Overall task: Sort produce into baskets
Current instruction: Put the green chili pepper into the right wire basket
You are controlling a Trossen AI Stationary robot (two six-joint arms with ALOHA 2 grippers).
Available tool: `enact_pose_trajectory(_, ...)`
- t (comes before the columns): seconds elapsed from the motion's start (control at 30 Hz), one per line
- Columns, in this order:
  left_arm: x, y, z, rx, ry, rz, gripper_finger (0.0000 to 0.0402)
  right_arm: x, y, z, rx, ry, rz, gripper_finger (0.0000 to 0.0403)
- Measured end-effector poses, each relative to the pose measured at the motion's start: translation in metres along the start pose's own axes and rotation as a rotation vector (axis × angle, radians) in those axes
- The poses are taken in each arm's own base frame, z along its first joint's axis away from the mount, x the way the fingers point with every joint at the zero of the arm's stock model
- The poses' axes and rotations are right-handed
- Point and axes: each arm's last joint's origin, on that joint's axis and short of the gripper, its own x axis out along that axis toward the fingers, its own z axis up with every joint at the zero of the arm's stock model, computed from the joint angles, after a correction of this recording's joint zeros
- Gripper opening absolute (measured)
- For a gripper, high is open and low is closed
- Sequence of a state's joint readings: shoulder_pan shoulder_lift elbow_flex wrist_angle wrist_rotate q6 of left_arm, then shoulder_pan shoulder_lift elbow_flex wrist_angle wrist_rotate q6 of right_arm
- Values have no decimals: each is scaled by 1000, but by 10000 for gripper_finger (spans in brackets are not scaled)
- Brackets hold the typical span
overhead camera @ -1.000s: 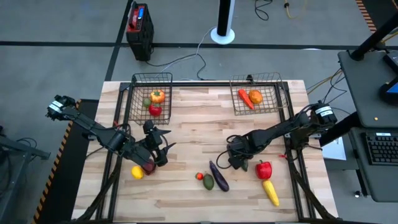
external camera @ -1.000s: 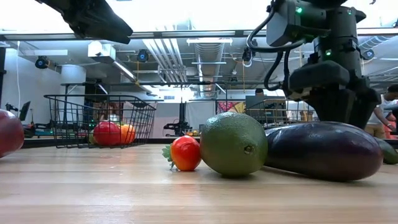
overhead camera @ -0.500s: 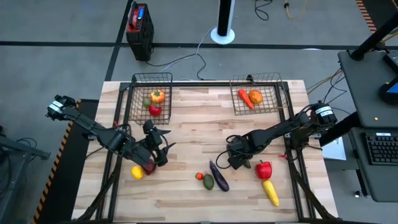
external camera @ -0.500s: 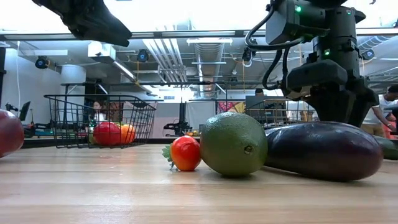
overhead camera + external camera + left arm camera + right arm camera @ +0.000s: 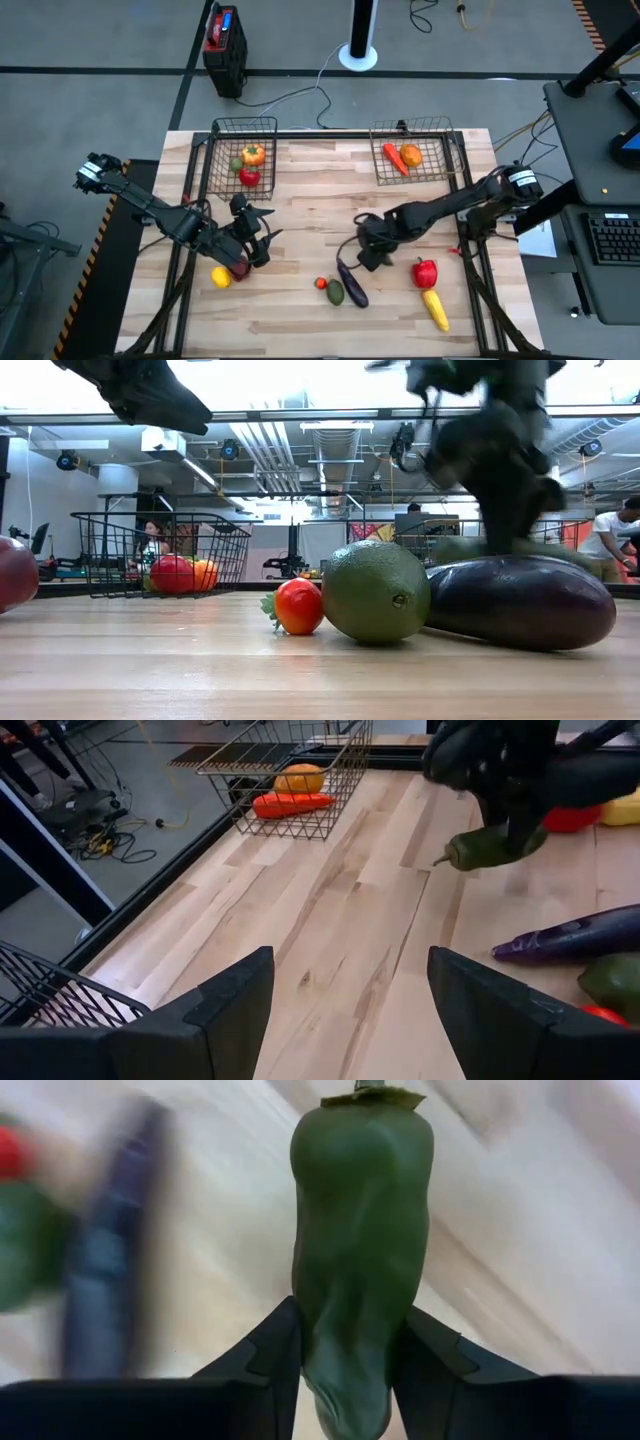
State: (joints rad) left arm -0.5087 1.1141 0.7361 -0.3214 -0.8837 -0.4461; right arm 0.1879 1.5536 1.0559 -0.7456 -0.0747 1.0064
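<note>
Gripping: right gripper (image 5: 345, 1370) has its fingers clamped on a green pepper (image 5: 358, 1240), pinched near its lower end so the stem points away from the wrist.
Pepper position: off the surface, hanging over the wooden surface (image 5: 320, 190) just beyond the purple eggplant (image 5: 351, 283); left wrist view shows it dangling clear under the right arm.
Why held so: a narrow end-grip leaves the body free to drop into a basket; judged, not seen.
Left gripper (image 5: 262, 240): fingers apart, holding nothing, poised over the red apple (image 5: 239, 268) and the lemon (image 5: 220, 277), likely waiting its turn.
Left basket (image 5: 222, 150): holds an orange-and-yellow piece, a red one and a small green one.
Right basket (image 5: 430, 165): holds a carrot (image 5: 394, 160) and an orange (image 5: 410, 155).
Loose on surface: eggplant, lime (image 5: 375, 591), small tomato (image 5: 298, 606), red pepper (image 5: 425, 271), corn (image 5: 435, 308).
Risk: pepper could swing or slip, given so little of it sits between the fingers.
</note>
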Motion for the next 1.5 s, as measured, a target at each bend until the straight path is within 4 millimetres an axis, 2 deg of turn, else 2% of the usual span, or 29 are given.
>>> enact_pose_trajectory(0.13,0,0,0,0,0,0,246,-30,20,23,-91,-125,75,118)
enact_pose_trajectory(0.3,0,0,0,-9,1,-1,246,-69,33,50,-189,-264,115,114)
enact_pose_trajectory(0.47,0,0,0,-18,2,-3,246,-104,29,71,-237,-357,59,116)
enact_pose_trajectory(0.6,0,0,0,-19,2,-3,246,-124,14,85,-231,-401,-57,115)
enact_pose_trajectory(0.7,0,0,0,-19,1,-3,246,-133,-5,96,-187,-407,-182,116)
enact_pose_trajectory(0.83,0,0,0,-19,2,-3,246,-140,-41,112,-99,-387,-355,116)
enact_pose_trajectory(1.03,0,0,0,-26,2,-3,246,-145,-109,133,89,-321,-590,114)
enact_pose_trajectory(1.17,0,0,0,-26,2,-3,246,-145,-154,141,228,-268,-669,116)
enact_pose_trajectory(1.33,0,0,0,-34,2,-3,246,-133,-206,140,385,-172,-727,114)
enact_pose_trajectory(1.5,0,0,0,-34,2,-3,246,-119,-242,130,485,-83,-771,118)
